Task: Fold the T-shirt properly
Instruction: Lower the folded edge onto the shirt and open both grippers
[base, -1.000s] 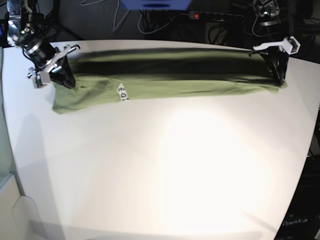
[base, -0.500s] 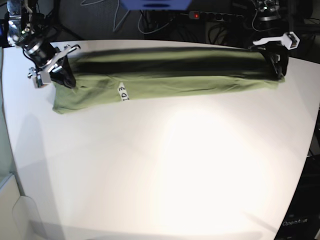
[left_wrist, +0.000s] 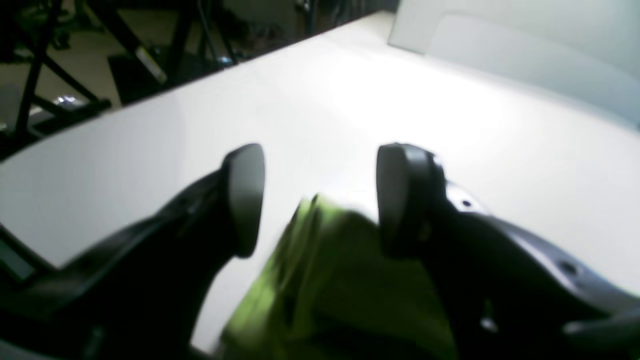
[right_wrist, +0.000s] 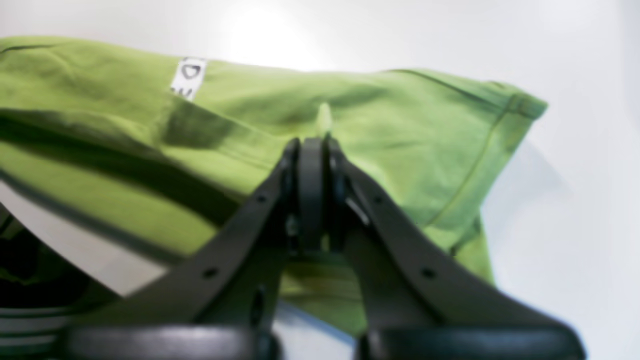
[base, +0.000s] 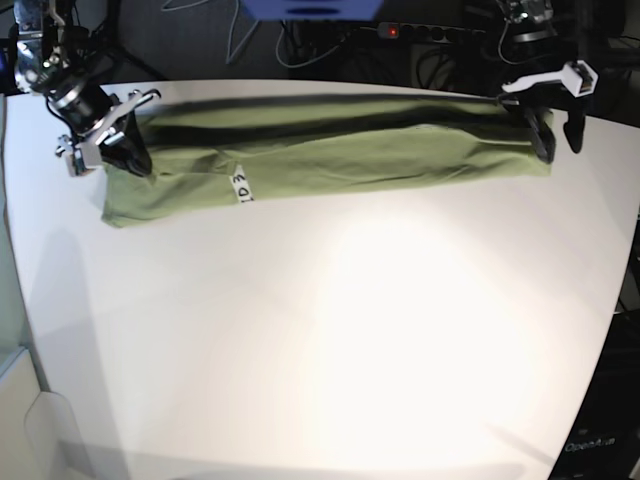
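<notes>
I see the T-shirt (base: 330, 155) lying long across the far side of the table (base: 330, 330); my right gripper (right_wrist: 312, 145) pinches it, my left gripper (left_wrist: 320, 200) is half open, holding nothing, its view blurry

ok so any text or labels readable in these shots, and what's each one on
"ID3": handwritten on the small white tag on the T-shirt, sideways in the base view.
"OpenArm": faint print on dark equipment at the base view's bottom right corner; the end is too small to read.
The same tag in the right wrist view is too blurred to read.
</notes>
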